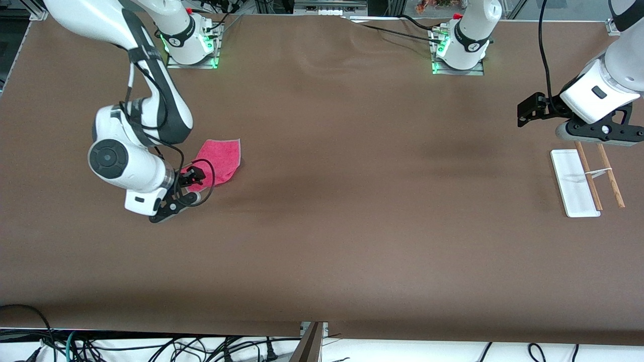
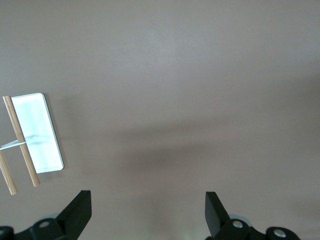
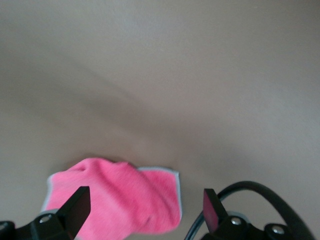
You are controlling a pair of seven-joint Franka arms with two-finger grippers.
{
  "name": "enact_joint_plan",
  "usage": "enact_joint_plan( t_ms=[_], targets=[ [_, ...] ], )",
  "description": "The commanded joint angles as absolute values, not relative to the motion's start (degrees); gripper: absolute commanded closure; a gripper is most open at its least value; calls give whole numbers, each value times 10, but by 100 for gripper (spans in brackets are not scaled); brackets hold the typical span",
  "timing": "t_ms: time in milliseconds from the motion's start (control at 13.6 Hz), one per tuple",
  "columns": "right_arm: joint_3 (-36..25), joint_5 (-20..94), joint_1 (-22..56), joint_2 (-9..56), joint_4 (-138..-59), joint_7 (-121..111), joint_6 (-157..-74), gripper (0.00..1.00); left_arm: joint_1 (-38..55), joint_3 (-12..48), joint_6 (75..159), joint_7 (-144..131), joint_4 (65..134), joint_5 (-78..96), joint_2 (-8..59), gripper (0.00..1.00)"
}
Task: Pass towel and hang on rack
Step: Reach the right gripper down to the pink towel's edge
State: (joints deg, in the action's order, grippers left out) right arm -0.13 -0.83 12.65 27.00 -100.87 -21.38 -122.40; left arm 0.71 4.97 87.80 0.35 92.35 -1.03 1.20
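The pink-red towel (image 1: pixel 221 158) lies crumpled on the brown table toward the right arm's end. My right gripper (image 1: pixel 191 196) is open and low over the towel's edge nearest the front camera. In the right wrist view the towel (image 3: pixel 115 200) shows between the spread fingers of the right gripper (image 3: pixel 145 207), which grip nothing. The rack (image 1: pixel 573 183) stands at the left arm's end, with a white base and two wooden rods (image 1: pixel 611 173). My left gripper (image 1: pixel 598 131) hovers open and empty high above the table beside the rack; in the left wrist view (image 2: pixel 148 210) the rack (image 2: pixel 40 132) is off to one side.
A black cable (image 1: pixel 206 173) loops from the right wrist over the towel. The two arm bases (image 1: pixel 188 40) (image 1: pixel 460 45) stand at the table's edge farthest from the front camera. Cables hang below the edge nearest that camera.
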Motion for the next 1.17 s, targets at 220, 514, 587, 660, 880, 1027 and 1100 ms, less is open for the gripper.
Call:
enact_joint_plan(
  t_ms=[220, 514, 587, 660, 880, 1027, 1100],
  targets=[
    [1, 27, 81, 322, -1032, -371, -1316, 1, 6, 48, 868, 10, 914, -2, 11, 0],
    [2, 52, 75, 349, -1033, -406, -1343, 10, 6, 48, 868, 10, 914, -3, 11, 0],
    [2, 53, 75, 348, -1036, -409, -1342, 14, 6, 48, 868, 10, 914, -2, 11, 0],
    [2, 53, 75, 345, -1046, -409, -1342, 21, 6, 48, 868, 10, 914, -2, 11, 0],
    [2, 57, 70, 338, -1063, -412, -1342, 32, 6, 48, 868, 10, 914, -2, 11, 0],
    [2, 57, 70, 338, -1066, -412, -1343, 32, 6, 48, 868, 10, 914, -2, 11, 0],
    [2, 57, 70, 338, -1070, -412, -1343, 32, 6, 48, 868, 10, 914, -2, 11, 0]
  ],
)
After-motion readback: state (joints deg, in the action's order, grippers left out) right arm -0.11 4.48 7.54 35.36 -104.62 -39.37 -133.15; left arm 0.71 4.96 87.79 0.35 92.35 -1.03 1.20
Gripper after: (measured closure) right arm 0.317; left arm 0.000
